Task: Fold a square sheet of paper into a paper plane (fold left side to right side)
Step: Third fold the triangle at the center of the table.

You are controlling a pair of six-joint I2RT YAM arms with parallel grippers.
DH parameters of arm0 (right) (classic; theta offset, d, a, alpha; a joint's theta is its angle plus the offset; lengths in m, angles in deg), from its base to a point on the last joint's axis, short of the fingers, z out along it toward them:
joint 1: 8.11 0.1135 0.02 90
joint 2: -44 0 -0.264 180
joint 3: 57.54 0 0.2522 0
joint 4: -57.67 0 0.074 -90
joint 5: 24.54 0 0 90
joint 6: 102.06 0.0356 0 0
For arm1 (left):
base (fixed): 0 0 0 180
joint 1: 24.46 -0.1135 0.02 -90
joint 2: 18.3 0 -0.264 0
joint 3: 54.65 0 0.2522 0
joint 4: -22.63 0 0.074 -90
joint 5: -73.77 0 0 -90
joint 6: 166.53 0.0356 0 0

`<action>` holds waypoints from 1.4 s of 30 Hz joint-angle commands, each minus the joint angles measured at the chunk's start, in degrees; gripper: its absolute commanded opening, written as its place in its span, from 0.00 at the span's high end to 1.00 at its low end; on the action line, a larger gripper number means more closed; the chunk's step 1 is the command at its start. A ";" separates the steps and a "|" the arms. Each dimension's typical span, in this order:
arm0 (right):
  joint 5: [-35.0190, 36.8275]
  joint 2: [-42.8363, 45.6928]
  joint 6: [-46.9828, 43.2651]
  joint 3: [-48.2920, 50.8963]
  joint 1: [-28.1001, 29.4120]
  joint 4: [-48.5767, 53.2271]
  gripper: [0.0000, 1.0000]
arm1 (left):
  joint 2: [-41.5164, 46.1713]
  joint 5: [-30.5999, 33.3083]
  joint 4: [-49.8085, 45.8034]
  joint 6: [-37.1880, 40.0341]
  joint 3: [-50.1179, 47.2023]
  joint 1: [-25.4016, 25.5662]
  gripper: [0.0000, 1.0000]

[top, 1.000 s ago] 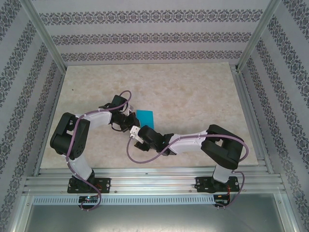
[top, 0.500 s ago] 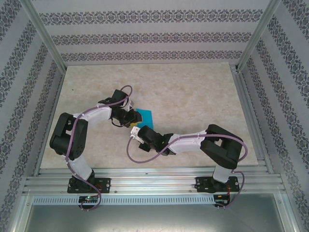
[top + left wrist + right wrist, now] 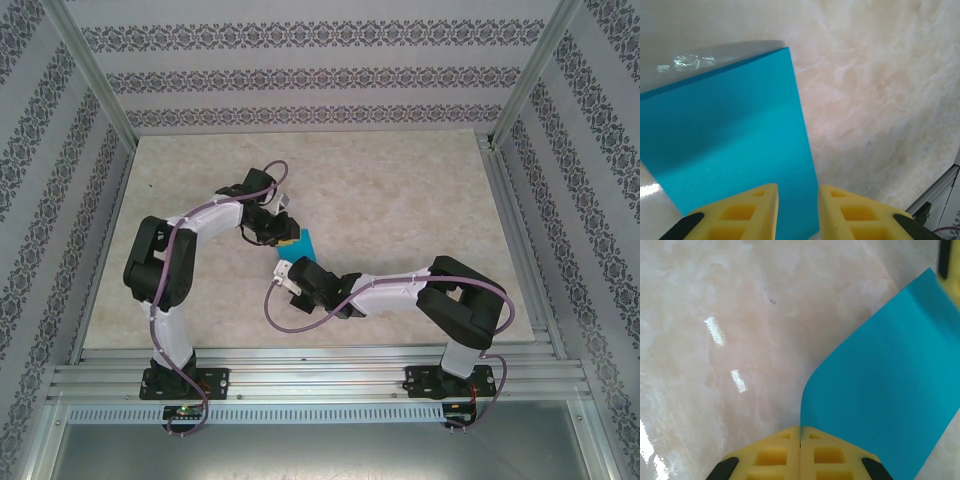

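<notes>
The square sheet of paper (image 3: 304, 243), bright cyan-blue, is between the two grippers near the table's middle. In the right wrist view the sheet (image 3: 885, 390) curves upward, and one edge runs into my right gripper (image 3: 800, 429), whose jaws are shut on it. My left gripper (image 3: 797, 192) hovers over the sheet (image 3: 730, 135) at its far-left edge. Its yellow jaws stand apart, with blue paper visible in the gap. From above, the left gripper (image 3: 288, 238) is at the sheet's far-left side and the right gripper (image 3: 297, 262) at its near end.
The marble-patterned tabletop (image 3: 400, 200) spreads out to the right and far side of the sheet. Metal frame rails (image 3: 320, 370) run along the near edge, and patterned walls close in the sides.
The right gripper closed on the sheet's near edge. The left arm rose and shifted a little toward the far side, and its jaws went from shut to apart. The sheet now looks narrower and tilted.
</notes>
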 commanded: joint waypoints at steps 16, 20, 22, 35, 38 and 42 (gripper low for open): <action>-32.12 0.44 14.48 -6.45 -16.77 4.35 1.00 | -10.38 3.48 -3.60 6.32 4.54 2.98 0.77; -39.50 -1.46 19.67 -5.73 -21.57 1.01 1.00 | -10.40 3.70 -4.04 6.66 4.80 3.04 0.78; -41.41 -2.54 20.72 -5.99 -22.57 0.86 1.00 | -10.42 3.64 -4.08 6.68 4.80 3.04 0.78; -44.12 -5.80 29.76 -4.47 -24.31 -2.49 1.00 | -10.30 3.87 -4.04 6.40 4.67 3.16 0.78; -44.27 -5.84 31.65 -4.17 -24.93 -2.70 1.00 | -10.35 4.01 -3.87 6.38 4.60 3.17 0.78; -44.45 -6.31 33.02 -4.18 -25.26 -2.49 1.00 | -10.48 4.01 -3.71 6.22 4.50 3.22 0.78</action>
